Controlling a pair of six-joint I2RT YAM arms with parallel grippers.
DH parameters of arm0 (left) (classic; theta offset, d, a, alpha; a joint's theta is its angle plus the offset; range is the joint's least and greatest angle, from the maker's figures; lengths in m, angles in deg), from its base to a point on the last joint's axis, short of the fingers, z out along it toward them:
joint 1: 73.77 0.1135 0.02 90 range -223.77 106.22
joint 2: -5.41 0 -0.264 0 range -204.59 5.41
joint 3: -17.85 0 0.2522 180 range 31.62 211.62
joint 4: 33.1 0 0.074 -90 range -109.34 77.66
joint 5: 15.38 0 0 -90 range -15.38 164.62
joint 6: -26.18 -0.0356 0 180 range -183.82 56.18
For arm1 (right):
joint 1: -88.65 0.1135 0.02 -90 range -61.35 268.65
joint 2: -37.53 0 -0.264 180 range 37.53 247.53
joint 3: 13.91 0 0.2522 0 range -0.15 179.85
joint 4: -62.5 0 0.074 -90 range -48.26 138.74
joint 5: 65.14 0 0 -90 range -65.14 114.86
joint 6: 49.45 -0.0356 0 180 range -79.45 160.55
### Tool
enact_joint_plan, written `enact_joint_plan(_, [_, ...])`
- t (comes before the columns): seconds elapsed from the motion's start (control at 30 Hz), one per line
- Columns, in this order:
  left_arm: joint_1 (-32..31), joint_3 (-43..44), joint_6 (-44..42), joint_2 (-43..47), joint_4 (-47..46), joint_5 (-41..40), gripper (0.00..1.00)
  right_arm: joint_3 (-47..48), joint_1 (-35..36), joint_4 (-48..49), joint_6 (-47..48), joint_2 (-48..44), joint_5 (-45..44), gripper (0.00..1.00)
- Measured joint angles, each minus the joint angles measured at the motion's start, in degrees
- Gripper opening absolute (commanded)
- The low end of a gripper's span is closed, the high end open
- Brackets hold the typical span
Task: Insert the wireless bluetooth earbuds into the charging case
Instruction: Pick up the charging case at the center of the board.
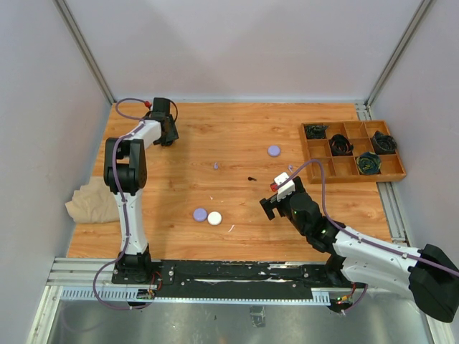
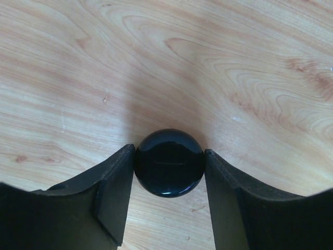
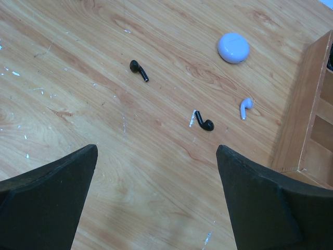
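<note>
Where the wooden surface [image 1: 237,129] ends on the left, you have a crumpled beige cloth [image 1: 87,201] lying partly over the edge. Far-left corner: your left claw [image 2: 169,151] has closed in on a glossy black charging case [image 2: 169,169]. Both fingers [image 2: 112,182] meet the sides of the case, with no gap visible in the left wrist view. You cannot tell from that view whether the case rests on the wood or is raised off it. Near the front, left of centre: a lavender case [image 1: 200,213] and a white case [image 1: 214,218] lie side by side, touching or almost so. Beyond them, mid-surface, a small lavender earbud [image 1: 216,165] lies alone. Right of centre: two black earbuds, one [image 3: 139,70] farther left and one [image 3: 204,121] nearer the tray, lie loose on the wood, well apart from the black case. A pale lavender-white earbud [image 3: 246,107] lies near the second black one, on its right. A second lavender case [image 3: 233,47], closed, sits beyond it. Your right claw [image 3: 156,148] hovers over this group with fingers spread wide, holding nothing. Far right: a wooden compartment tray [image 1: 315,161] holds coiled black cables [image 1: 341,145] in several of its compartments.
</note>
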Motion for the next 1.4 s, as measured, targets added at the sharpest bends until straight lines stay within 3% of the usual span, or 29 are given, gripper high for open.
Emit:
enact_joint_plan(0.3, [-0.9,-5.7,0.0,3.1,-3.7,0.0,0.48,0.5,0.0,-1.2,-0.3,-0.4,1.1,0.99])
enact_joint_plan(0.67, [-5.6,-20.2,0.5,16.1,-5.8,1.9,0.47,9.4,0.0,-10.5,-4.5,-1.5,2.4,0.98])
enact_joint_plan(1.2, [-22.3,-40.9,2.9,41.4,-14.2,1.7,0.46,27.8,0.0,-39.2,-16.1,-6.6,5.8,0.98])
enact_joint_plan(1.4, [-28.9,-47.9,3.9,49.6,-17.2,0.5,0.47,30.4,0.0,-45.5,-17.1,-6.7,9.6,0.99])
